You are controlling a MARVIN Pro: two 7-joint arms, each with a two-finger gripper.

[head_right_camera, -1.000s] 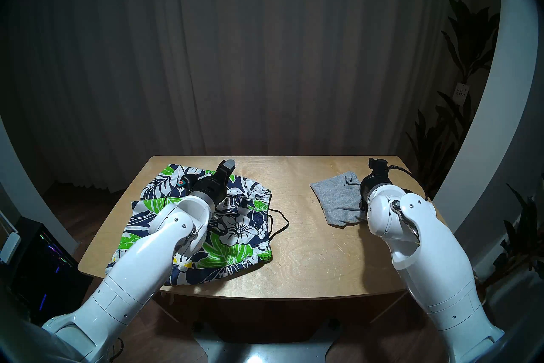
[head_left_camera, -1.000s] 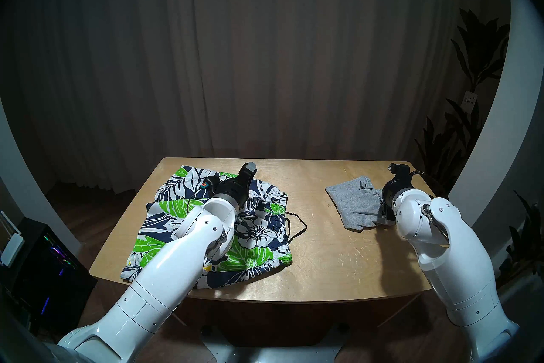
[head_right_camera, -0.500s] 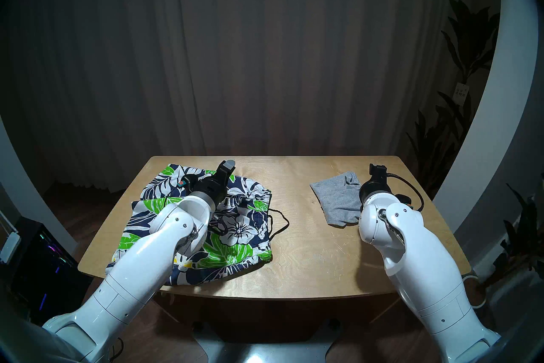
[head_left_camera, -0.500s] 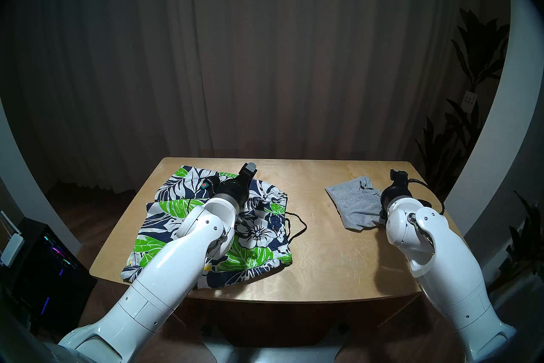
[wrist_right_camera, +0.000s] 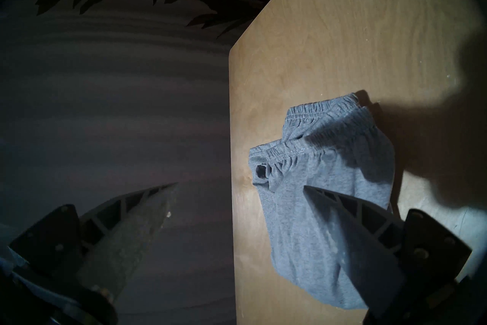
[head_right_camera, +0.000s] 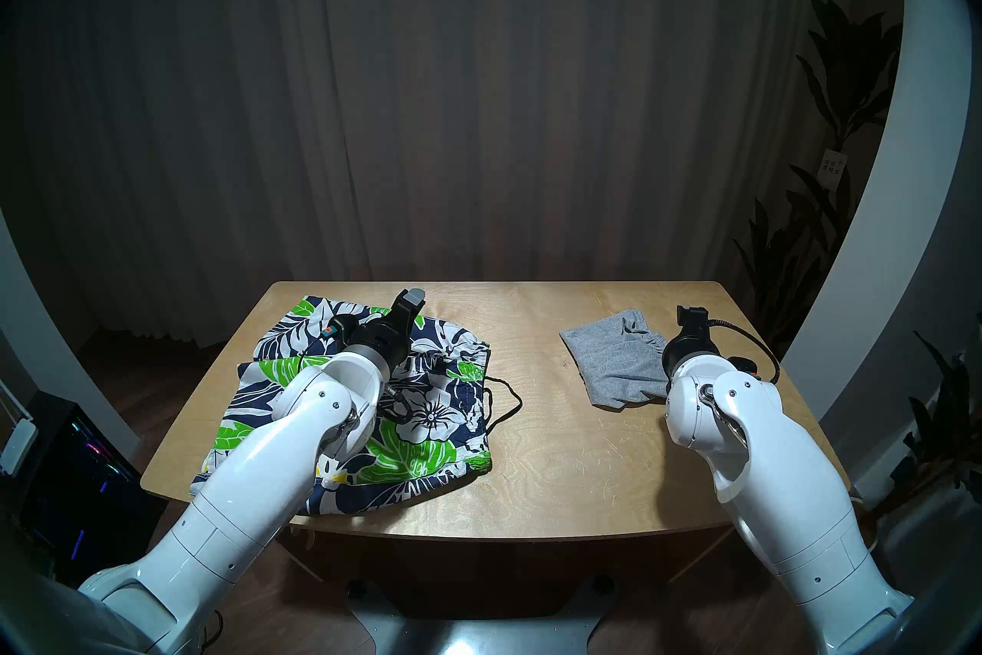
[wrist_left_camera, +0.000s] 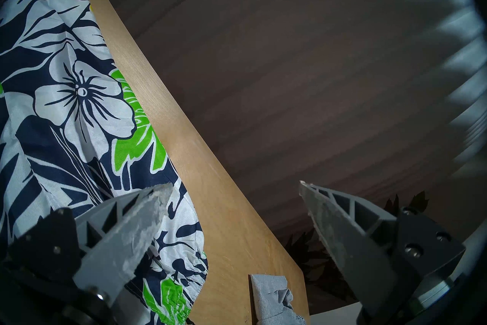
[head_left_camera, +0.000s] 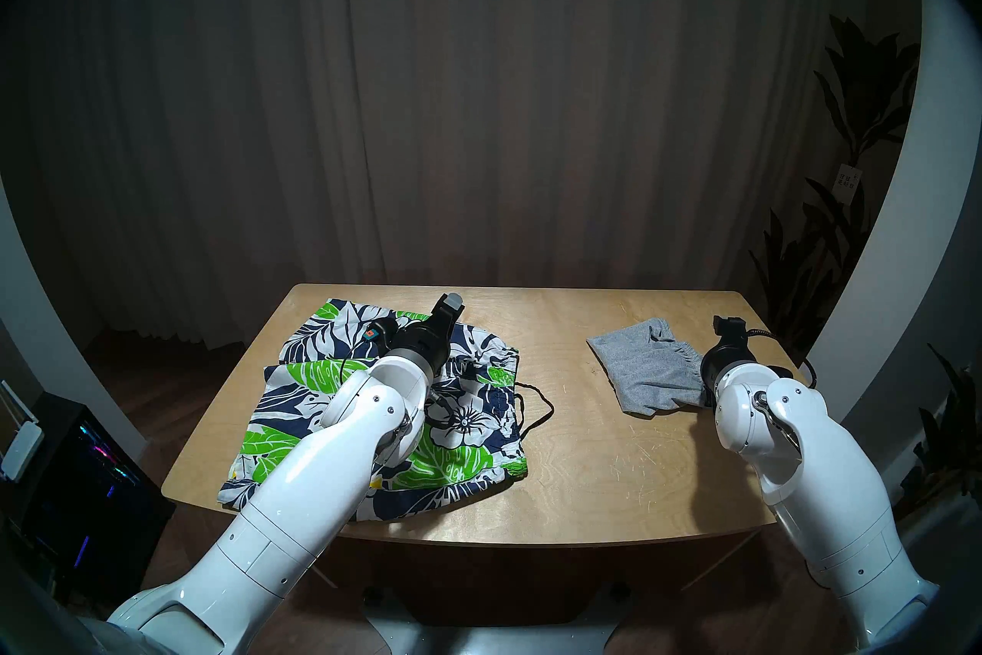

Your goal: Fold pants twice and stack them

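Floral shorts [head_left_camera: 382, 404]: spread on the left half of the worktop [head_left_camera: 584, 452], waist to hems running right to left, drawstring [head_left_camera: 531, 406] trailing toward centre.
Left gripper [wrist_left_camera: 232, 200]: jaws wide and empty, poised over the shorts' far edge, one finger above cloth, the other beyond the worktop rim.
Grey shorts [head_left_camera: 643, 372]: bunched at right rear, waistband toward the right arm.
Right gripper [wrist_right_camera: 237, 197]: jaws wide and empty, one finger over the grey cloth; nearer arm for this pair.
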